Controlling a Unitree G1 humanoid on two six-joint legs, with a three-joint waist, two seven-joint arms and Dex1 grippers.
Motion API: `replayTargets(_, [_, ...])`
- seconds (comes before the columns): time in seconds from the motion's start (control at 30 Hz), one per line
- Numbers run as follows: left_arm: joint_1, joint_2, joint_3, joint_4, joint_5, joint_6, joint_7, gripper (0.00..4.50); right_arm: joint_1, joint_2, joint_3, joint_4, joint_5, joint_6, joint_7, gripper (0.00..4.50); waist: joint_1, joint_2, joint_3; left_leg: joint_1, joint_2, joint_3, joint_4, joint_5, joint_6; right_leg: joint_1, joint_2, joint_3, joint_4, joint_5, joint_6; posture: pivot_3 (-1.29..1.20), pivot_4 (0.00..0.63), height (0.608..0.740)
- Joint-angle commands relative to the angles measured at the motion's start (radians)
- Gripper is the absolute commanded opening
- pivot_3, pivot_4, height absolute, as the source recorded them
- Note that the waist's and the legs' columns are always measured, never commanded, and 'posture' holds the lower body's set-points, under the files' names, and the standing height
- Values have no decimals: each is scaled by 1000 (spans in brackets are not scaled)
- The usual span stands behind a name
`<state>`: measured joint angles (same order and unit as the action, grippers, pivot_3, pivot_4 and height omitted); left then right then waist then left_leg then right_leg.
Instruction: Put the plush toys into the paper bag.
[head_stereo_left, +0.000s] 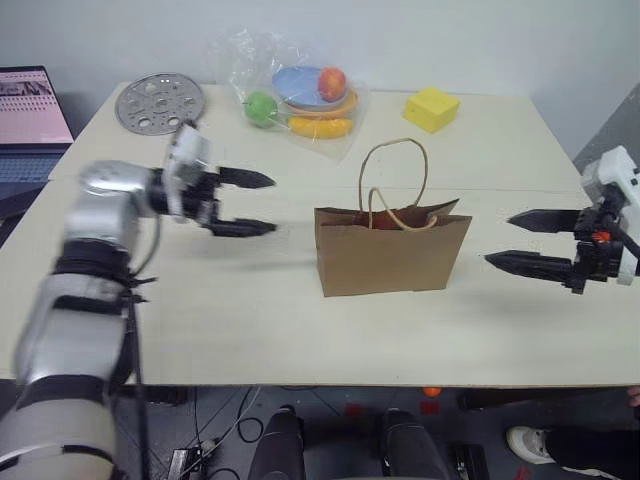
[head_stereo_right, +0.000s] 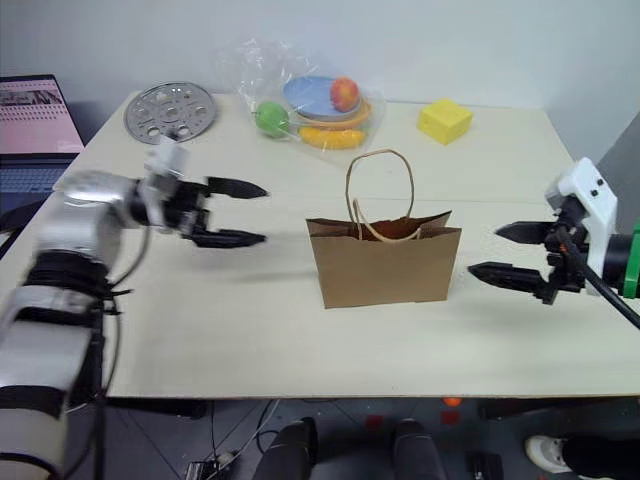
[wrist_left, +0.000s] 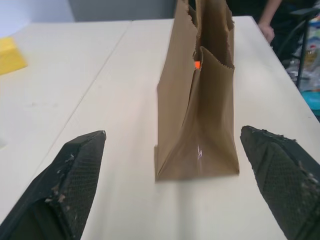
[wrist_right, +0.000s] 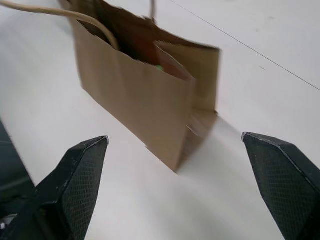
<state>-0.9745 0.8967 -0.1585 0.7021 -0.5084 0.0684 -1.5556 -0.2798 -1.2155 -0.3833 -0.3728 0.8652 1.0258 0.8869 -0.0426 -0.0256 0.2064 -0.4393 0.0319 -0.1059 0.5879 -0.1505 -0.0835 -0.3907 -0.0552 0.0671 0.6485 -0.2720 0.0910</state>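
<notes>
The brown paper bag (head_stereo_left: 392, 252) stands upright in the middle of the pale desk (head_stereo_left: 250, 330), with one of its two loop handles sticking up. Something orange and a bit of green peek out of its open top, so a plush toy (wrist_left: 197, 65) seems to sit inside the bag. The left claw (head_stereo_left: 250, 204) hangs in the air to the left of the bag, fingers wide apart and holding nothing. The right claw (head_stereo_left: 520, 241) hangs to the right of the bag, fingers wide apart too, also with nothing in it. Behind the bag lie a clear plastic bag of fruit (head_stereo_left: 300, 95), a yellow block (head_stereo_left: 432, 108) and a round metal disc (head_stereo_left: 159, 103).
</notes>
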Motion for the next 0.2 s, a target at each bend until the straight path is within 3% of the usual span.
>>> replayTargets(0.03, [102, 81, 86, -225, 53, 120, 168, 4470, 25, -4, -34, 25, -65, -89, 39, 4500, 0, 0, 0, 1, 0, 0, 0, 0, 0, 1, 0, 0, 0, -1, 1, 0, 150, 740])
replayTargets(0.13, [242, 106, 195, -450, -9, 202, 232, 4470, 34, 31, -9, 54, -84, -128, 54, 4500, 0, 0, 0, 1, 0, 1, 0, 0, 0, 1, 0, 0, 1, -3, 3, 0, 150, 740])
replayTargets(0.2, [274, 109, 218, -482, 7, 217, 249, 4470, 8, 47, 12, 63, -88, -131, 45, 4500, 1, 0, 0, 2, 0, 1, 1, 0, 0, 1, 0, 0, 0, -3, 2, 0, 150, 740])
